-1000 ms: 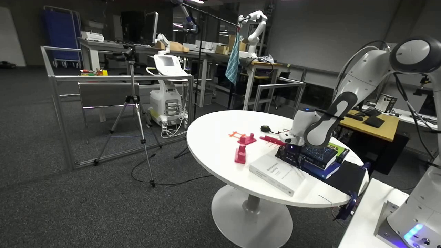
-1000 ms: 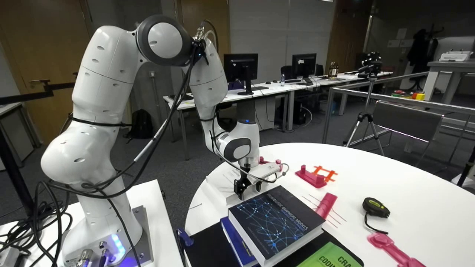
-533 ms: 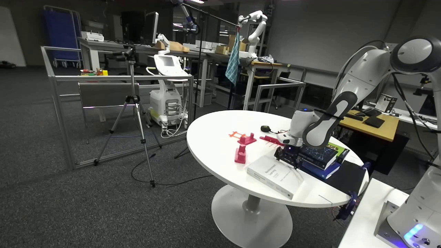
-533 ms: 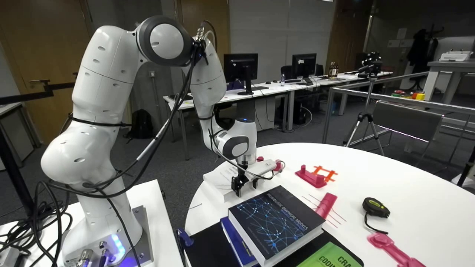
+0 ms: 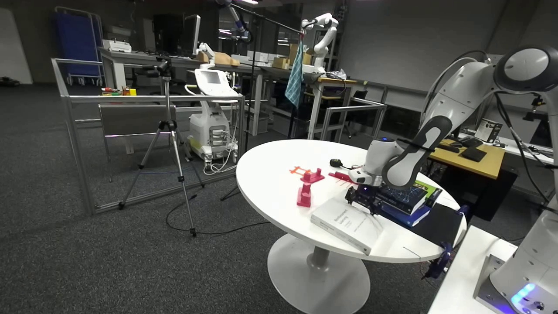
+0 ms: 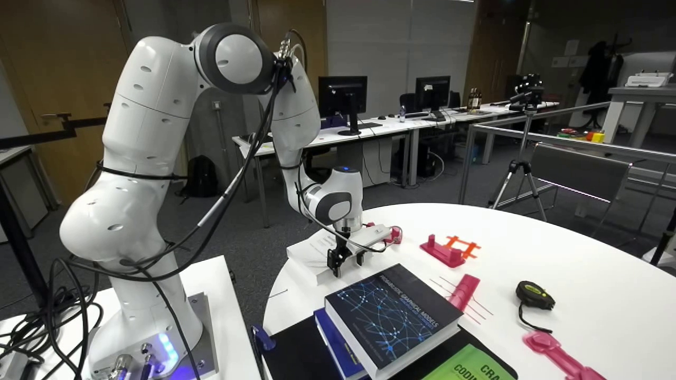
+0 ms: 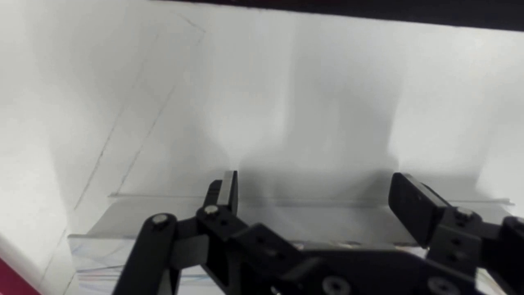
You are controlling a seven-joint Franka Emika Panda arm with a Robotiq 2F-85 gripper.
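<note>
Lying just beside the spread claw point(image 7: 313, 177) is a white book point(image 5: 347, 223).

"Reinforcement Learning" on white book point(image 5: 348, 223)

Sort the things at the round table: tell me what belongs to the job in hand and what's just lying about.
Likely in the job:
white Reinforcement Learning book
gripper, open at the book's edge

Likely just lying about:
dark Probabilistic Graphical Models book
blue book under it
green book
tape measure
pink pieces
orange frame
</note>
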